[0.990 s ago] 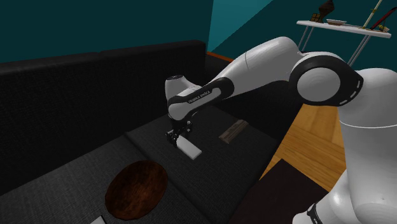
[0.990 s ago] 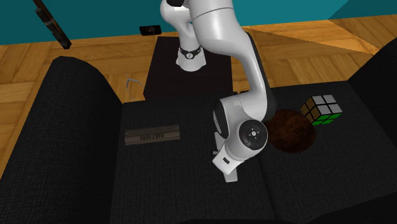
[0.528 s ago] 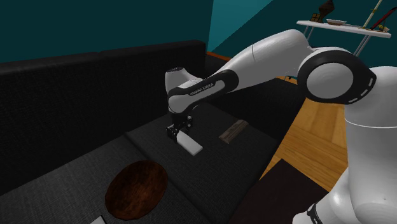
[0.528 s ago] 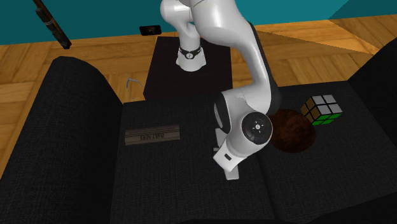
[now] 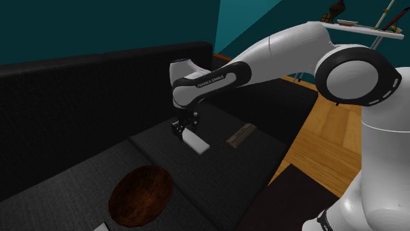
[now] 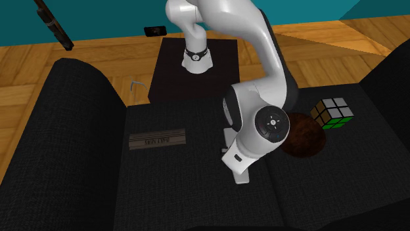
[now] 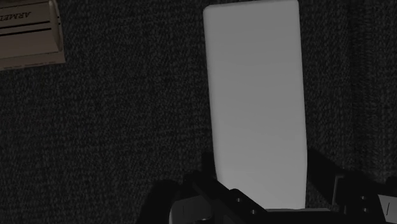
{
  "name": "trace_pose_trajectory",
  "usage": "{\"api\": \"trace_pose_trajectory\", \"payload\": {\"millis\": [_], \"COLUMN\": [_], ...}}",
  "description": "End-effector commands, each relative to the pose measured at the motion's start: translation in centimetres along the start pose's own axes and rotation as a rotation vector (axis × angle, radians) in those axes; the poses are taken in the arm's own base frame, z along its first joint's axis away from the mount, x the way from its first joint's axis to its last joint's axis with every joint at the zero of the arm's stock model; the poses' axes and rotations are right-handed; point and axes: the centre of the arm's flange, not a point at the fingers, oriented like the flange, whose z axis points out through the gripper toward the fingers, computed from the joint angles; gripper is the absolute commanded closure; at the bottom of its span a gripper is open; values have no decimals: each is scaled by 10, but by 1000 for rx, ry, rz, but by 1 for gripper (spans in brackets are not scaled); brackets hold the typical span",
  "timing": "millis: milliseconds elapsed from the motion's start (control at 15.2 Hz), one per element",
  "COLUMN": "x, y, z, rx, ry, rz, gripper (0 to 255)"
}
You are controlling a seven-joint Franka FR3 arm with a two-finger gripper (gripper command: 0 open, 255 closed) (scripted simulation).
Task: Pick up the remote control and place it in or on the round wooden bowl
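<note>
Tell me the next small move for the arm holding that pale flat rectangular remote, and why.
Probably carry it sideways toward the round dark-brown wooden bowl. The black gripper clasps one end of the pale flat rectangular remote, apparently just above the black couch seat, and the bowl lies apart, toward the shoulder view's lower left.

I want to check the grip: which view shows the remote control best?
The wrist view: the pale grey remote control appears large, its near end clasped by the pincer. The shoulder view shows it small under the pincer; in the second exterior view the arm stands before it.
</note>
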Motion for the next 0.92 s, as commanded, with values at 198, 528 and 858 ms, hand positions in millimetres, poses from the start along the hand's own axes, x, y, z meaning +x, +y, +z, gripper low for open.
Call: {"api": "trace_pose_trajectory", "payload": {"millis": [198,528,858], "x": [-5,-8,-28], "y": [2,3,-60], "z": [-26,-50,-50], "rx": [0,0,0], "ry": [0,0,0], "rz": [0,0,0], "gripper": [255,255,255]}}
